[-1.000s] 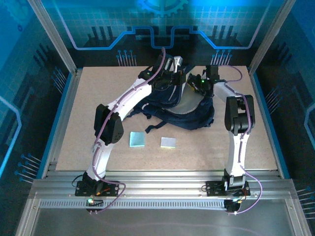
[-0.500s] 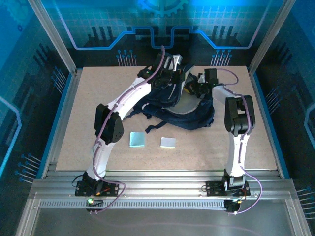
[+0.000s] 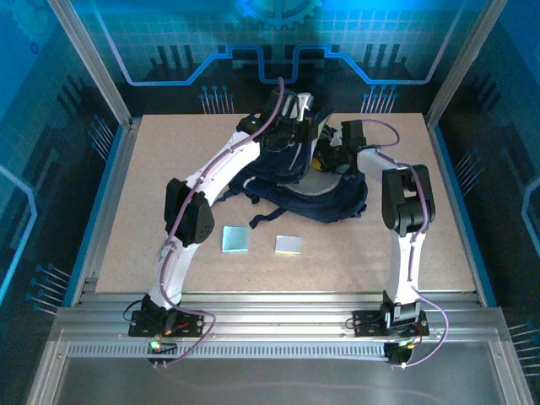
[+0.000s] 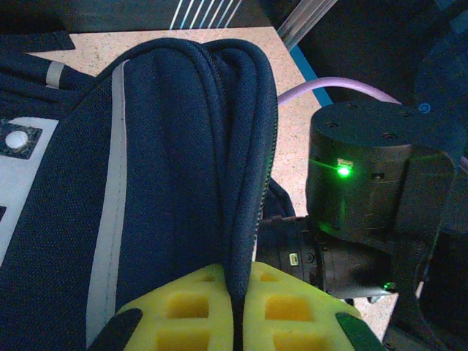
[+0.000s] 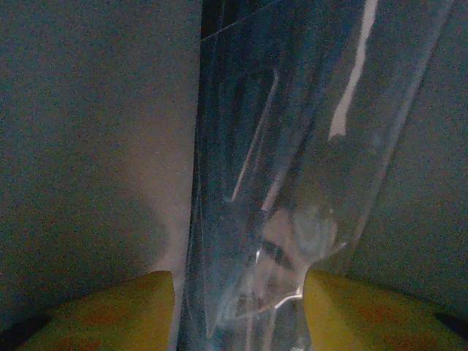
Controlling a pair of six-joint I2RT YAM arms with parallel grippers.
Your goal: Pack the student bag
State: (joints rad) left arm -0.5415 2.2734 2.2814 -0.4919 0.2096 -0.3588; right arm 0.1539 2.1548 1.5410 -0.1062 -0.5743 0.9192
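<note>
The student bag (image 3: 325,201), dark navy with grey stripes, lies at the back middle of the table. My left gripper (image 3: 304,126) holds its upper edge raised. In the left wrist view the yellow fingers (image 4: 238,285) are shut on the folded navy rim (image 4: 219,146), with the right wrist body (image 4: 365,183) just beside it. My right gripper (image 3: 326,157) reaches into the bag's mouth. In the right wrist view its jaws (image 5: 238,300) stand apart around a clear plastic-wrapped packet (image 5: 278,183), with a small gap on the left side. Grey bag lining (image 5: 88,146) surrounds it.
Two pale blue square pads (image 3: 235,240) (image 3: 288,245) lie on the table in front of the bag. Black straps (image 3: 268,217) trail from the bag's near side. Metal frame posts (image 3: 105,84) stand at the table's back corners.
My right gripper has pushed left, deeper into the bag's mouth, and its jaws have come apart around the packet. The left gripper keeps its hold on the rim.
</note>
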